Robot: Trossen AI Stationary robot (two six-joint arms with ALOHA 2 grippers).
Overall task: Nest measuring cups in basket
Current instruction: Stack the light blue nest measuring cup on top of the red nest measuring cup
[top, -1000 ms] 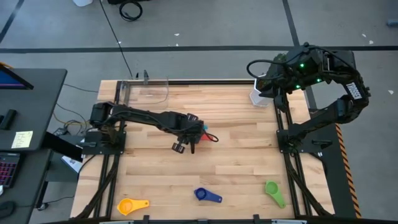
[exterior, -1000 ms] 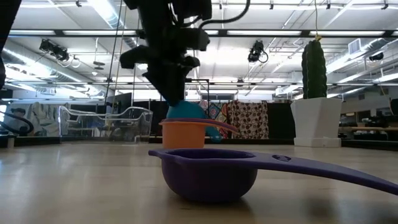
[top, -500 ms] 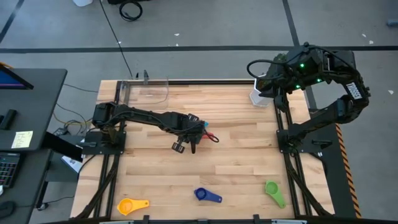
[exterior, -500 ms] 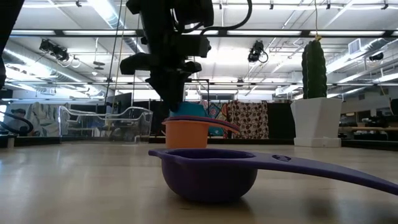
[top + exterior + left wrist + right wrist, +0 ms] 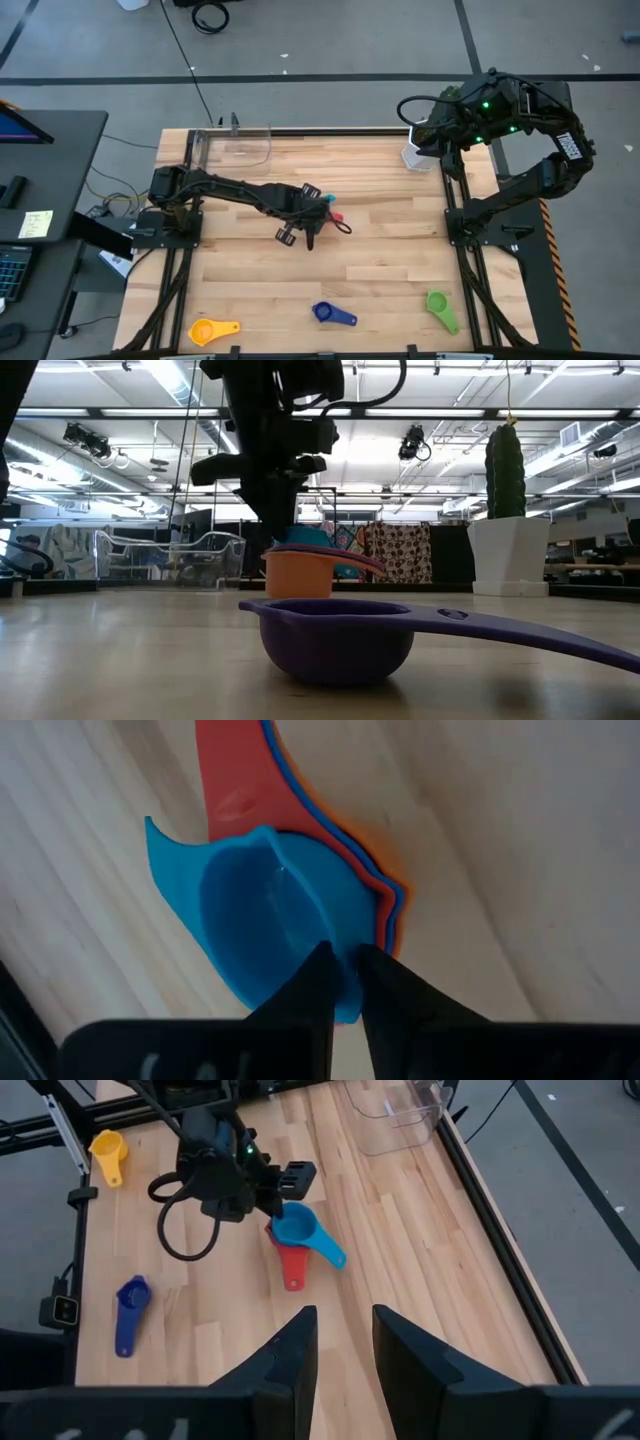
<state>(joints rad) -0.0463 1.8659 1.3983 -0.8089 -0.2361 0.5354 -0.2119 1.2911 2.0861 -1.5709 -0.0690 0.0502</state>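
Note:
A stack of nested measuring cups (image 5: pixel 327 209) stands mid-table: an orange cup (image 5: pixel 298 575) at the bottom, a red handle (image 5: pixel 232 780) sticking out, and a light blue cup (image 5: pixel 255 915) tilted on top. My left gripper (image 5: pixel 345 965) comes down on the stack and is shut on the light blue cup. My right gripper (image 5: pixel 340 1342) hangs open, high over the far right corner. Yellow (image 5: pixel 205 330), dark blue (image 5: pixel 325 313) and green (image 5: pixel 437 303) cups lie loose along the near edge. The clear basket (image 5: pixel 235 148) stands at the far left. My left gripper pinches the light blue cup's rim and wall (image 5: pixel 345 995), one finger over the cup's inside and one outside it. The fingers come steeply from above. The cup sits tilted in the top of the stack, and the stack rests on the table.
A white pot (image 5: pixel 415 155) with a tall green cactus (image 5: pixel 505 455) stands at the far right, below the right arm. Bare wood lies between the stack and the basket, and between the stack and the cups at the near edge.
My left gripper has rolled a little about its own axis while staying over the stack. The stack of cups remains on the table at the same spot.

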